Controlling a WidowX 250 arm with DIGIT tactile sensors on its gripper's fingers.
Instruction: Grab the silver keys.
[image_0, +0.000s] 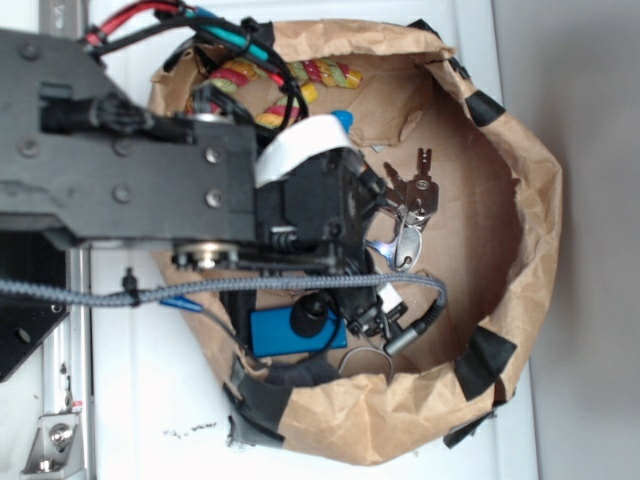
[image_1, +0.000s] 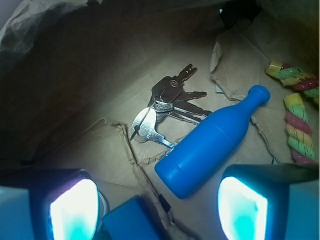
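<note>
Your gripper reads wide open and empty: the two lit pads sit at the bottom corners of the wrist view with nothing held between them. It hangs above the contents, touching none of them. Just ahead lies the blue bottle on its side, its base nearest the right pad. The silver keys rest flat on the brown paper bag floor, fanned from their ring, just beside the bottle's flank and left of centre. The coloured rope lies far right. Judgement: you'd need to shift left and forward, since the bottle crowds the keys.
</note>
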